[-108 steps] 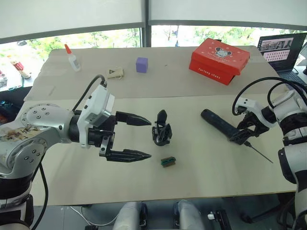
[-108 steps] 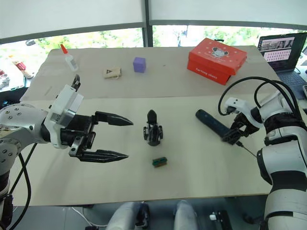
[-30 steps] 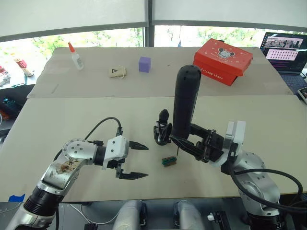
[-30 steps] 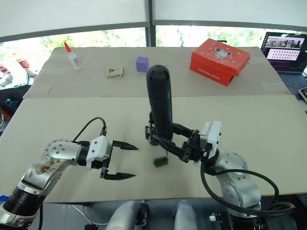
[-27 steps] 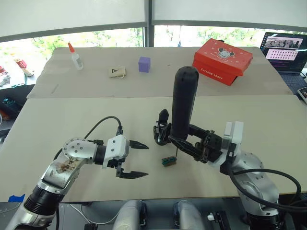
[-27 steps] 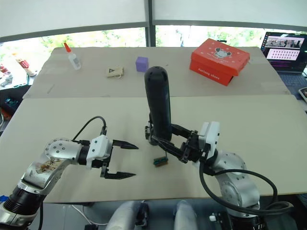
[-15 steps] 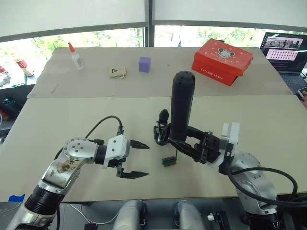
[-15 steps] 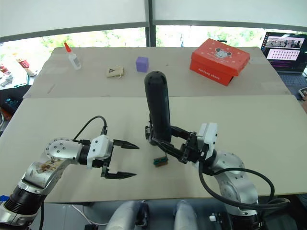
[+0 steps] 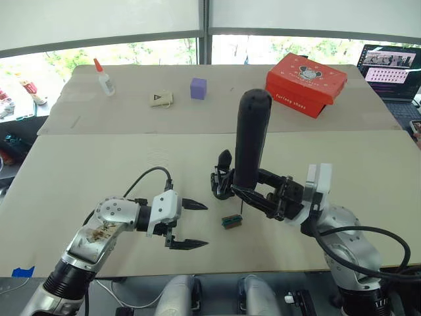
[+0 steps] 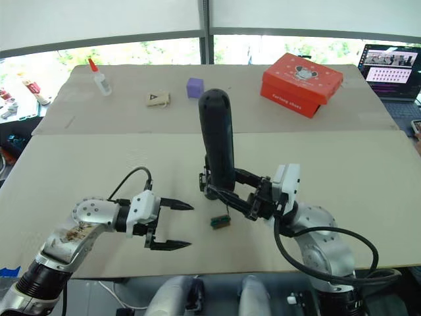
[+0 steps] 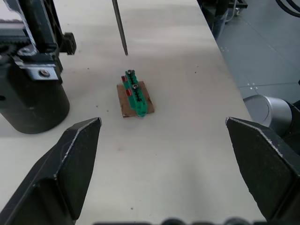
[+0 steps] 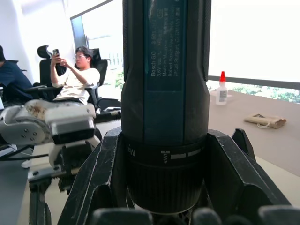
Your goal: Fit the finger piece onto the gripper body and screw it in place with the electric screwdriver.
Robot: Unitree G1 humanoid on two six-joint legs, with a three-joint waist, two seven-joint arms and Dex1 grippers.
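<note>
The electric screwdriver (image 9: 250, 141) stands nearly upright near the middle of the light wooden table (image 9: 79, 164), rounded end up, its thin metal bit pointing down to a spot just above the table beside a small green-and-brown block (image 9: 231, 221). The right gripper (image 9: 253, 195) clamps the lower barrel of the screwdriver, one black finger on each side; in the right wrist view the fingers (image 12: 93, 187) press against the collar. At 9 o'clock from the screwdriver, just beside it, the gripper body (image 9: 222, 182) sits upright on its round dark base, a pointed black finger sticking up. Whether that finger is the finger piece already fitted cannot be told. The block lies at 6 o'clock from the gripper body, near it but apart.

At 8 o'clock from the gripper body, the left gripper (image 9: 194, 224) is wide open and empty, with its fingers pointed toward the block; the left wrist view frames the block between the spread fingertips (image 11: 79, 150).

At 12 o'clock across the table lie a purple cube (image 9: 198, 88), a tan tag (image 9: 158, 99), a glue bottle (image 9: 102, 77) and a red box (image 9: 305, 74); a laptop (image 9: 393, 68) sits at 2 o'clock. A seated person (image 12: 77, 77) shows in the right wrist view.
</note>
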